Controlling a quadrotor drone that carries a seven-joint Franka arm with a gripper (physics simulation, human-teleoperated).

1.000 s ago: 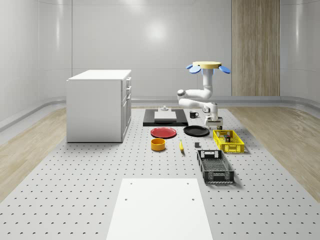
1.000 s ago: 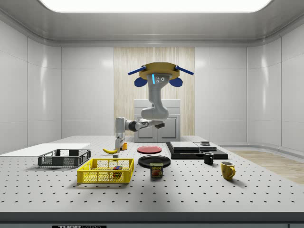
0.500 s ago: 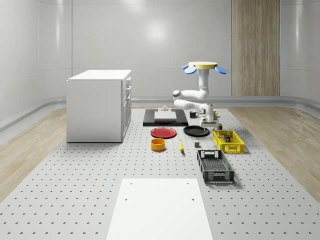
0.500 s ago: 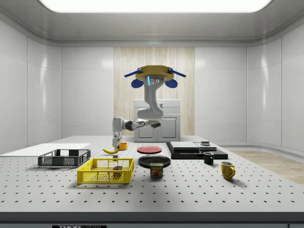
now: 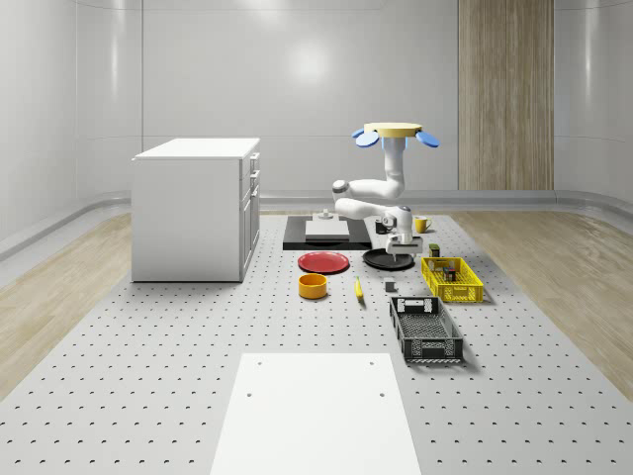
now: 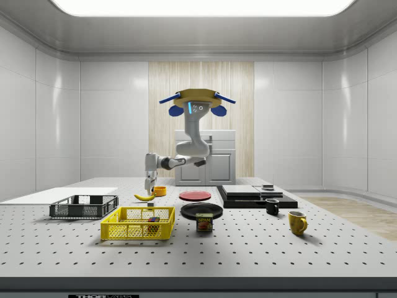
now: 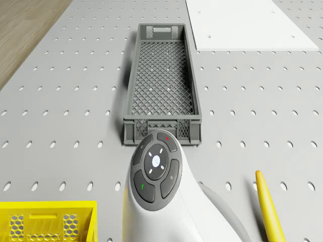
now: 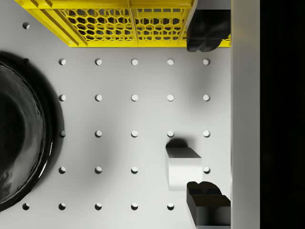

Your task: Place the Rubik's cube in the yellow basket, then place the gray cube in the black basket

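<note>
The drone [image 5: 393,132], a flat yellow-topped quadrotor with blue rotors, hovers above the far part of the perforated grey table [image 5: 178,346], its white jointed arm [image 5: 368,194] bent down toward the tabletop. The two-finger claw [image 8: 205,117] hangs low over the table with its dark fingertips [image 8: 204,36] spread wide and nothing between them. In the wrist view the small pale gray cube [image 8: 184,167] sits on the table under the claw, well below the fingertips, though it looks off to the side of the gap rather than centred in it.

Next to the claw on one side stands the yellow mesh plastic basket [image 8: 119,24], and in the side view a small multicoloured Rubik's cube [image 6: 152,219] lies inside it. On the other side of the claw is the glossy round black plate [image 8: 21,133]. The dark grey lattice basket [image 7: 161,83] stands beyond the claw, nearer the white panel [image 7: 247,22], apart from the gray cube. A yellow banana [image 7: 268,206] lies near the claw on the side away from the yellow basket.
</note>
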